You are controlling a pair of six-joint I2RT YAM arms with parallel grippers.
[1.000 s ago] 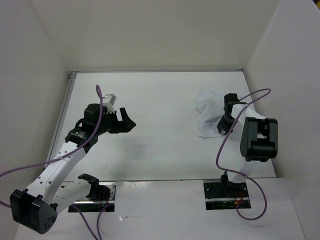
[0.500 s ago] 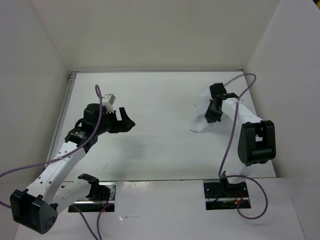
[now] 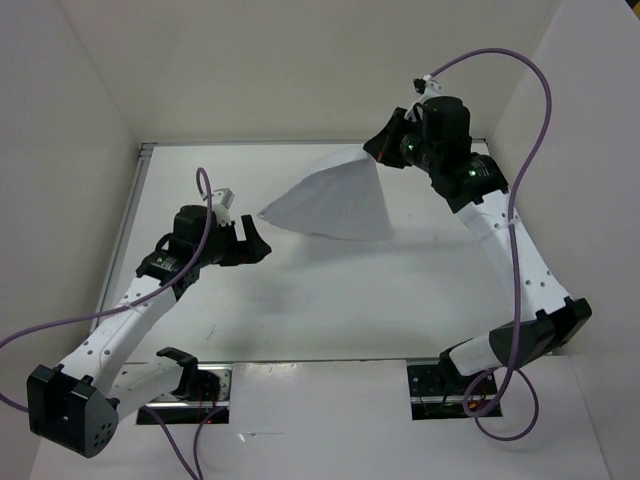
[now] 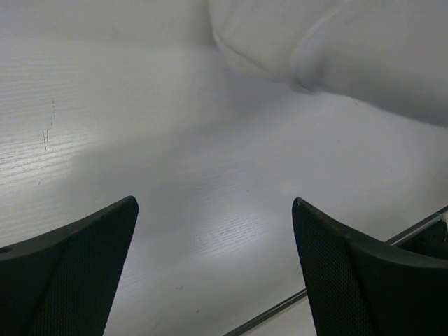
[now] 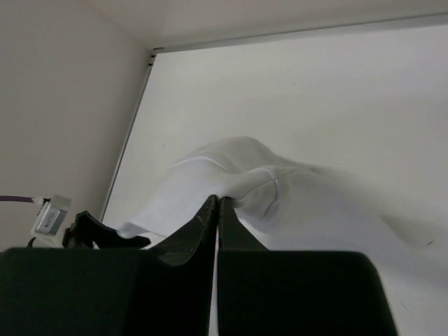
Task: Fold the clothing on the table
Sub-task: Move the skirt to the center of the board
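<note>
**Ana:** Start with the worktop [image 3: 330,310]. What is on it?

**Ben:** Nothing lies flat on it. The right arm [image 3: 520,250] reaches high toward the far side, and the clothing [image 3: 335,200] hangs from its end. The fabric fans out from one pinched point down to a broad lower edge above the middle of the worktop. Whether that edge brushes the surface cannot be told from here.

**Ana:** And the tools?

**Ben:** The right tool [image 5: 218,203] is clamped on a bunched bit of the fabric, with its jaws pressed together and no gap between them. The left tool [image 4: 215,203] stands wide apart and holds nothing. It sits low over the worktop, and the near corner of the clothing is just beside it.

**Ana:** What could go wrong?

**Ben:** The biggest risk is probably the single grip. The fabric is thin and held at one point, so it may slip out if the arm swings or jerks, and then it would drop in a heap. It also hangs bunched at the grip rather than spread flat. Laid down like that, it would likely trap wrinkles, and the fold would come out crooked.

**Ana:** Anything smaller?

**Ben:** The loose corner. It is nearly the same colour as the worktop and it dangles freely. If the left tool goes for it, it could close on air or catch two layers at once.
</note>
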